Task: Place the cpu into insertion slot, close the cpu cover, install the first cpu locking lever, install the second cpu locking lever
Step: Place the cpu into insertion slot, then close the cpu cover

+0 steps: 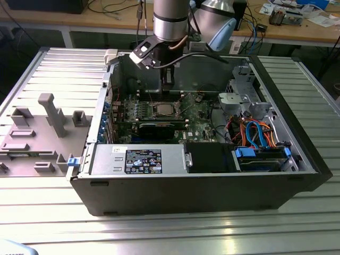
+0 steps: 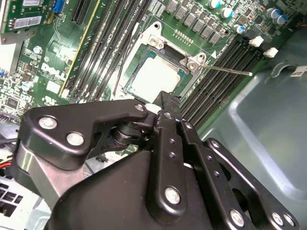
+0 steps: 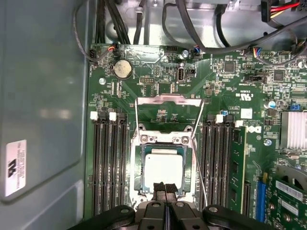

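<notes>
Claw (image 3: 164, 188): pads pressed together, nothing betw. them; tips hang over one edge of cpu (image 3: 163, 168); can't tell if they touch the chip.
Cpu: seated flat in insertion slot (image 3: 136, 160), silvery top up.
Cpu cover (image 3: 168, 99): swung up and back, off the chip; green board seen thru its cut-out.
Lever (image 2: 228, 70): thin wire, sticks out free beside slot.
Hidden: one rim of slot behind claw body in both wrist views.
Case (image 1: 212, 186): open, on slatted surface (image 1: 170, 234).

computer case (image 1: 212, 196) open | power supply (image 1: 109, 159) inside it | coin battery (image 3: 122, 69) on motherboard (image 3: 225, 96) | grey fixture (image 1: 50, 114), perhaps plastic
</notes>
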Available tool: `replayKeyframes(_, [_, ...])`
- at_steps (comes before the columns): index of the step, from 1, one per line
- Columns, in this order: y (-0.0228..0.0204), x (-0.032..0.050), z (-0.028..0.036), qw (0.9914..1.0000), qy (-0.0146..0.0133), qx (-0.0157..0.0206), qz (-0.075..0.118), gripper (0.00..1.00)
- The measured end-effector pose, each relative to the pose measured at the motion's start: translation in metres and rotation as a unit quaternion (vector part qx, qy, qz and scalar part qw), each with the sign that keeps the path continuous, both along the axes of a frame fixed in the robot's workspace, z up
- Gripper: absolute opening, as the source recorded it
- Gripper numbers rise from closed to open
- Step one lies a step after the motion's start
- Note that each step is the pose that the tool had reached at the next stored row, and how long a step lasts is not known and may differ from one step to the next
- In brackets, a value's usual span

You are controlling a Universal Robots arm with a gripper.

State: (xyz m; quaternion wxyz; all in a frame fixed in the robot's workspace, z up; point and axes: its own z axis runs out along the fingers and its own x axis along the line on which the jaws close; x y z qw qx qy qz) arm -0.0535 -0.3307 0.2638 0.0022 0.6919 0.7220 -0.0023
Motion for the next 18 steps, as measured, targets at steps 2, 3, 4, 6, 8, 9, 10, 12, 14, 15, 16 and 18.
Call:
replayKeyframes(2, [0.0,0.0,0.0044,1.0,0.0,0.0009,0.0,0.11])
replayKeyframes(3, [0.0,0.0,0.0062,1.0,0.0,0.0014,0.0,0.11])
replayKeyframes(4, [0.0,0.0,0.0077,1.0,0.0,0.0019,0.0,0.11])
replayKeyframes(6, [0.0001,0.0,0.0081,1.0,-0.0001,0.0028,0.0,0.11])
replayKeyframes(8, [0.0,0.0,0.0082,1.0,0.0,0.0028,0.0,0.11])
replayKeyframes(9, [0.0,0.0,0.0082,1.0,0.0,0.0028,0.0,0.11])
replayKeyframes(10, [0.0,0.0,0.0082,1.0,0.0,0.0027,0.0,0.11])
replayKeyframes(12, [0.0,0.0,0.0082,1.0,0.0,0.0028,0.0,0.11])
replayKeyframes(14, [0.0,0.0,0.0082,1.0,0.0,0.0028,0.0,0.11])
replayKeyframes(15, [0.0,0.0,0.0082,1.0,0.0,0.0028,0.0,0.11])
replayKeyframes(16, [0.0,0.0001,0.0082,1.0,0.0,0.0028,0.0,0.11])
replayKeyframes(18, [-0.0001,0.0004,0.0082,1.0,0.0,0.0027,0.0,0.11])
